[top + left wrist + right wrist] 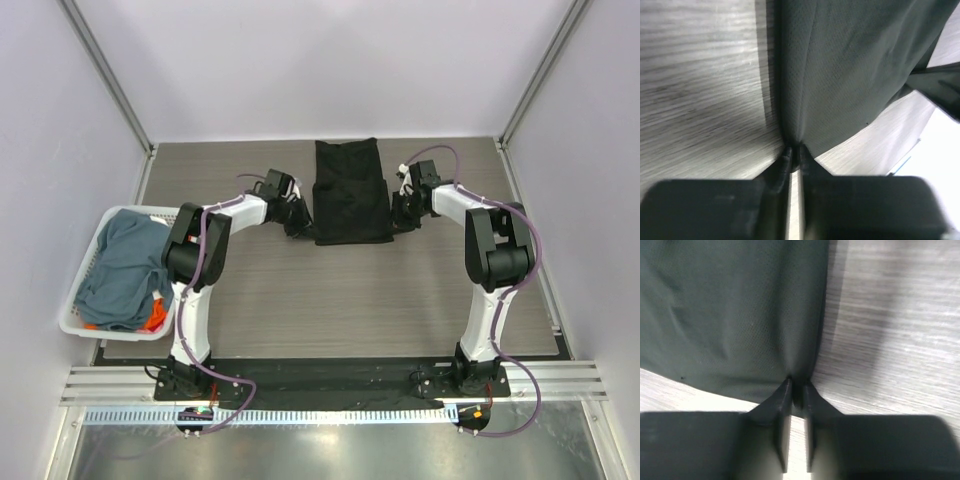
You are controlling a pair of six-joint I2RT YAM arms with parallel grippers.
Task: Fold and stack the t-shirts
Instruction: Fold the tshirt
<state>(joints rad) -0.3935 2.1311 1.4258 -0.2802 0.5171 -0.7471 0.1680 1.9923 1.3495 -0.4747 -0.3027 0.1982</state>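
The black t-shirt (352,190) lies folded into a narrow strip on the far middle of the table. My left gripper (300,226) is shut on its near left corner, and my right gripper (398,222) is shut on its near right corner. In the left wrist view the left gripper (794,151) pinches the dark cloth (850,70). In the right wrist view the right gripper (797,385) pinches the cloth (735,310) the same way. A slate blue-grey t-shirt (125,265) and an orange one (154,319) lie heaped in the basket.
The white lattice-sided basket (88,262) stands at the left table edge, beside the left arm. Grey walls close in the far end and both sides. The arm bases sit on a black plate (330,378) at the near edge.
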